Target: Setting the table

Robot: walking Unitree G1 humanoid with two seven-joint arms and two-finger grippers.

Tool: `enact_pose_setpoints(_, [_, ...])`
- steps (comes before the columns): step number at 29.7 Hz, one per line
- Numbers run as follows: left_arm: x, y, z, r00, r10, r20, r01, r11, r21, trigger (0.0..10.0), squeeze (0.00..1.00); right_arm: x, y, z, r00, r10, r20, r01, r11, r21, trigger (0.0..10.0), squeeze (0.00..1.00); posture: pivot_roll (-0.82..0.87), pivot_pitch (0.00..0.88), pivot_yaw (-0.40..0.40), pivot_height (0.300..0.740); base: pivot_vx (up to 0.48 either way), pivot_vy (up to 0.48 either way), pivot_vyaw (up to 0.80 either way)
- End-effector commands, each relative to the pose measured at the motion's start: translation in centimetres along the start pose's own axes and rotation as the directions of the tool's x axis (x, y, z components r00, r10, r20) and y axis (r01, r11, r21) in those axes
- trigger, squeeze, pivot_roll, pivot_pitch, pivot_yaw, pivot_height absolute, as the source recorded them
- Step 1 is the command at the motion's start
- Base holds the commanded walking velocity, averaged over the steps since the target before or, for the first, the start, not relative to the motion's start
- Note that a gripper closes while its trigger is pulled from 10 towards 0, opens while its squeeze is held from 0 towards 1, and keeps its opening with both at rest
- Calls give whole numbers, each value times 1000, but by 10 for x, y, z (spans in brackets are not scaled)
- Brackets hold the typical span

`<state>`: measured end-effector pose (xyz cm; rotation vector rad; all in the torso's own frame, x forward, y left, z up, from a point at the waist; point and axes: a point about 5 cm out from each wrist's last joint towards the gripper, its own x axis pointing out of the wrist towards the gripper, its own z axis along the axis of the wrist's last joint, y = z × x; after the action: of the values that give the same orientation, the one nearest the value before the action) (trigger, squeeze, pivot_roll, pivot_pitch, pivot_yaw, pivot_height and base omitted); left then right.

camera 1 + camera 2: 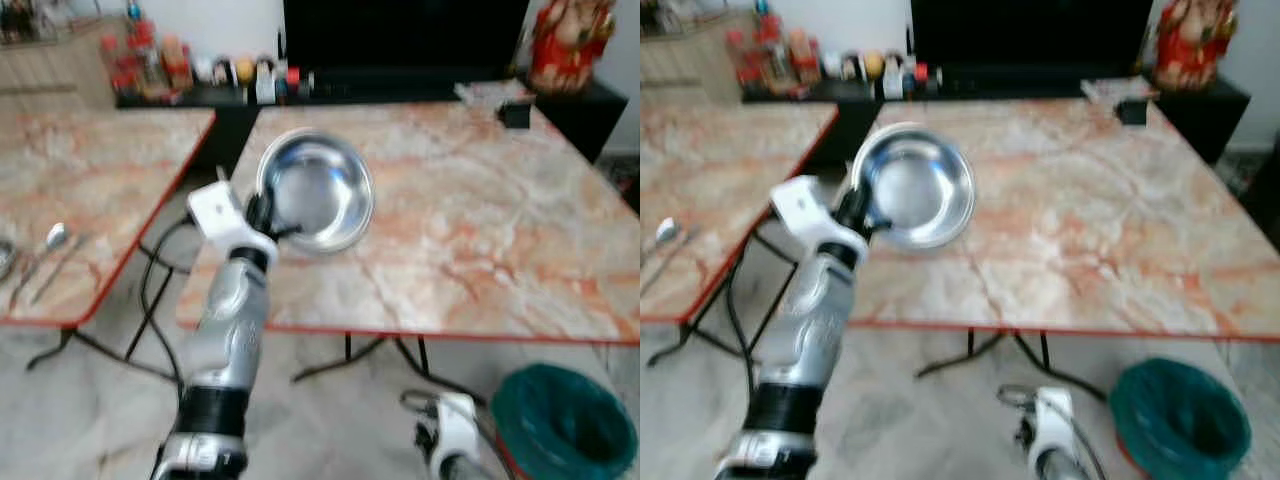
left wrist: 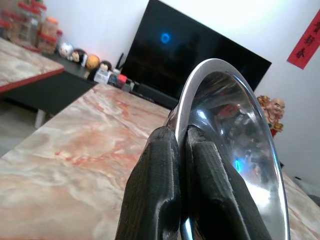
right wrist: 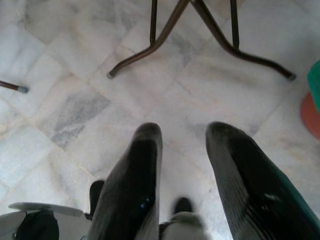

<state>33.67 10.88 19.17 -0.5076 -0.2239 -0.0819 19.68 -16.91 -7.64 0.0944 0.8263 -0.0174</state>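
Observation:
My left gripper [image 1: 266, 222] is shut on the rim of a shiny steel bowl [image 1: 318, 192], holding it tilted above the near left corner of the marble table [image 1: 480, 230]. In the left wrist view both black fingers [image 2: 160, 195] pinch the bowl's rim [image 2: 225, 125]. A spoon [image 1: 52, 240] and other cutlery lie on the second marble table [image 1: 90, 170] to the left. My right gripper [image 3: 182, 150] hangs low over the tiled floor, open with nothing between its fingers.
A green bin [image 1: 563, 420] stands on the floor at the lower right, close to my right arm [image 1: 452, 432]. Behind the tables runs a dark cabinet with jars [image 1: 145, 62], a television [image 1: 400, 35] and a red figurine [image 1: 570, 40]. Table legs [image 3: 200, 30] cross the floor.

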Motion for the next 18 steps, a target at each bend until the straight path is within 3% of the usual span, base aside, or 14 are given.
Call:
enact_pose_setpoints(1, [1, -12, 0, 999, -37, 3, 37, 999, -14, 10000, 0, -1, -8, 1, 1000, -21, 1, 21, 1000, -8, 10000, 0, 14, 0, 38, 740, 0, -341, 0])
enact_pose_setpoints(18, [2, -11, -1, 999, -34, 0, 34, 999, -16, 10000, 0, -1, -9, 1, 1000, -31, -2, 31, 999, 6, 10000, 0, 15, 0, 34, 740, 198, -325, 0])
